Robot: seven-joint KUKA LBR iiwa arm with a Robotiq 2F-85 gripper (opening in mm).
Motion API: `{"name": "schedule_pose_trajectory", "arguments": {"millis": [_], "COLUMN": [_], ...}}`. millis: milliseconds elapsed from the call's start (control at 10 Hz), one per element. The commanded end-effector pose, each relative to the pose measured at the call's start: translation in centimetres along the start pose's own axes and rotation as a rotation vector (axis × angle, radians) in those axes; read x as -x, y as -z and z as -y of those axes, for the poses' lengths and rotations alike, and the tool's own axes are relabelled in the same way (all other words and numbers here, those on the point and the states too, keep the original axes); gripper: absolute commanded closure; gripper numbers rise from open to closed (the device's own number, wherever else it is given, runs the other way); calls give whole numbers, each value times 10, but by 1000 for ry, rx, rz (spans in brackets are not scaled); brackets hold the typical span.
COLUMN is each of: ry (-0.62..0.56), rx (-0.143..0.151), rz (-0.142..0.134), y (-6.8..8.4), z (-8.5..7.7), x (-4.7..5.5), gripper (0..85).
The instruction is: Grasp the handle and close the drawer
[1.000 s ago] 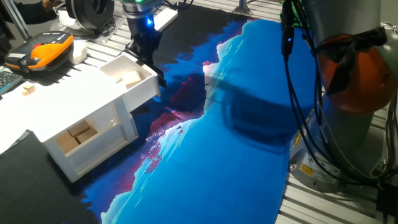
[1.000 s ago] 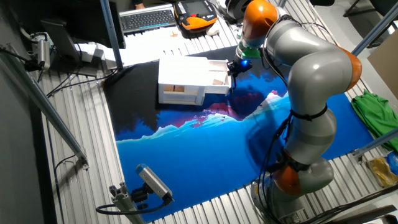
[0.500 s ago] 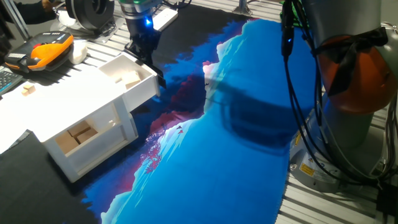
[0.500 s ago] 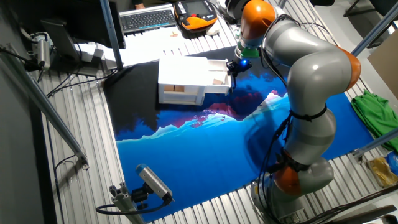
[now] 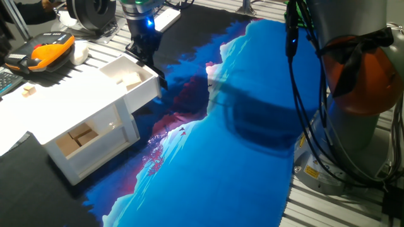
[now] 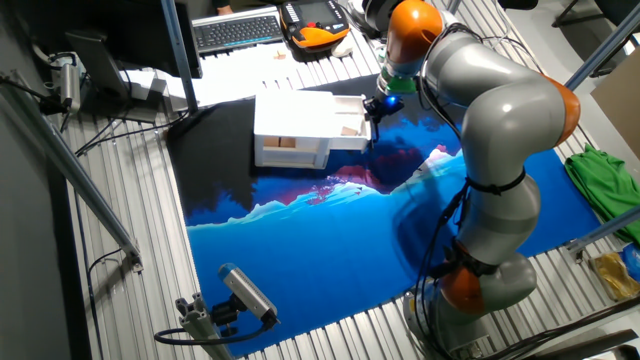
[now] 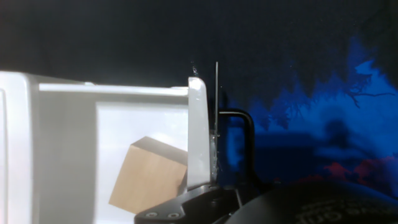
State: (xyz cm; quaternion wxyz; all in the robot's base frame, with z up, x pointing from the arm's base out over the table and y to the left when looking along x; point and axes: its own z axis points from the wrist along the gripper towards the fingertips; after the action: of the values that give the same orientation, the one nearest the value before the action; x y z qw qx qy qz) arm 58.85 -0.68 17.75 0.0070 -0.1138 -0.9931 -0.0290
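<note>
The white drawer point(image 5: 129, 79) point(image 6: 348, 118) stands pulled out of the white cabinet point(image 5: 69, 107) point(image 6: 290, 120), with a wooden block point(image 7: 149, 177) inside it. In the hand view the drawer front point(image 7: 199, 137) runs upright, and the slim black handle point(image 7: 249, 143) sits on its right side. My gripper point(image 5: 158, 72) point(image 6: 372, 118) point(image 7: 242, 190) is down at the drawer front. Its fingers sit close together around the near end of the handle, with the tips hidden under the hand.
A blue and black cloth point(image 5: 252, 126) covers the table in front of the cabinet. An open lower compartment holds another wooden block point(image 5: 81, 135). An orange-black pendant point(image 5: 47, 50) and a keyboard point(image 6: 238, 30) lie behind the cabinet. The arm's base point(image 5: 360, 94) stands at the right.
The hand has crept very slightly toward the cabinet. The drawer looks almost unmoved.
</note>
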Motion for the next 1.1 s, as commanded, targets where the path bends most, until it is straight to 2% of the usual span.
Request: {"name": "schedule_pose_trajectory", "arguments": {"millis": [0, 300, 500, 1000], "ry": [1, -2, -3, -5], "rx": [3, 1, -3, -3], "rz": [-3, -11, -1, 0], "y": [2, 9, 6, 7], "z": [0, -6, -11, -20], "x": [1, 3, 4, 5], "gripper": [850, 850, 850, 850]}}
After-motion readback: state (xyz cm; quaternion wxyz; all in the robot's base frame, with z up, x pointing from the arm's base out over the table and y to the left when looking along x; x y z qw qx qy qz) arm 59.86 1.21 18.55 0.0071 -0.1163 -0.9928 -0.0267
